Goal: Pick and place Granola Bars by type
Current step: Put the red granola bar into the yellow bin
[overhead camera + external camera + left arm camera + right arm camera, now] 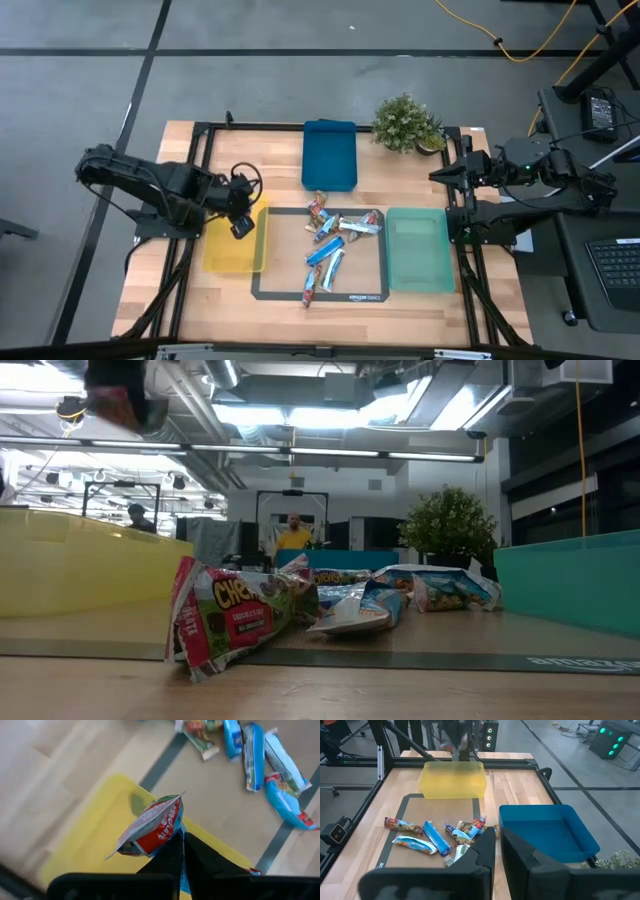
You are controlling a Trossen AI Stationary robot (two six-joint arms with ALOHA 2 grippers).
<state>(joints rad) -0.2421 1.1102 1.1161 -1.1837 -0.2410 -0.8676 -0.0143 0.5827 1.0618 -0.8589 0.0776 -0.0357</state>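
Several granola bars [335, 240] lie in a loose pile on the dark mat [265, 290] at the table's middle, some blue-and-white, some silvery with red; the low view shows them close up [245, 610]. My left gripper [243, 224] hangs over the yellow tray [225, 258], shut on one red-and-silver bar [152, 827]. In the low view it is a blur at the top left [120, 395]. My right gripper [498, 840] waits shut at the table's right edge [437, 177], high up and holding nothing. My left gripper pinches one end [172, 839] of the red-and-silver bar between its two fingers [200, 857]. The fingers slant downward from above. The rest of the bar sticks out beyond the fingertips, lifted clear above the floor of the yellow tray [85, 845].
A blue tray [329, 160] lies at the table's far middle and a green tray [420, 258] right of the mat. A potted plant [405, 122] stands at the far right. Black frame rails run along both table sides.
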